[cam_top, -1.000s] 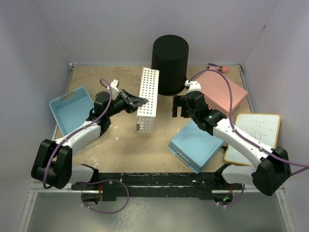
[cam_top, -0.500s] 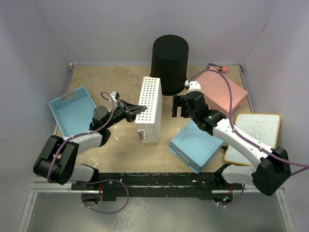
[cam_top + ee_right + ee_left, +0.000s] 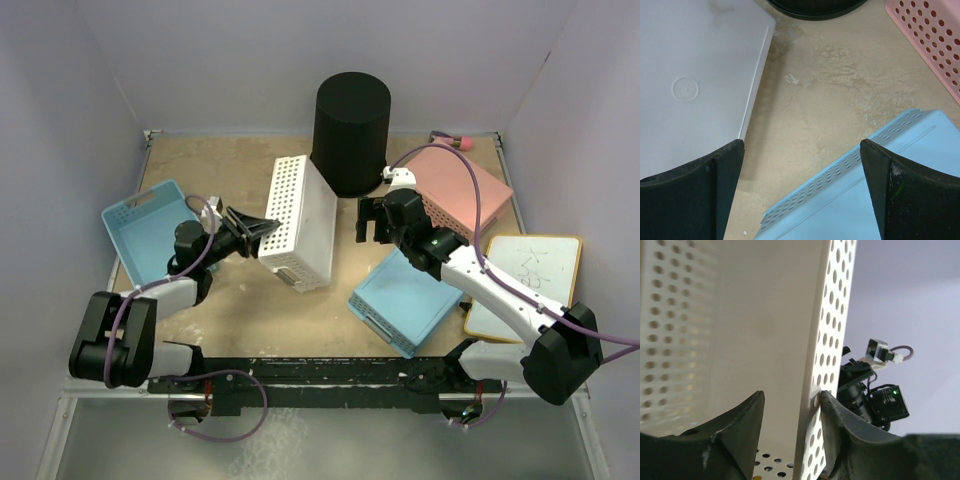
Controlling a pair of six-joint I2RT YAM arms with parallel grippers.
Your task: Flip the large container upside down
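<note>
The left arm [image 3: 165, 293] rises from its base at the near left corner and runs forward, folded low. Its wrist is turned so that the left gripper [image 3: 262, 228] points sideways, toward the middle. In the left wrist view its two dark fingers [image 3: 737, 422] stand on either side of one perforated wall of a white basket [image 3: 765, 315], opening around it. The right arm [image 3: 490, 285] stretches from its base at the near right corner diagonally forward and to the left. Its wrist is bent so that the right gripper [image 3: 372, 222] points downward. In the right wrist view that gripper's fingers [image 3: 715, 185] are spread wide apart and touch nothing.
</note>
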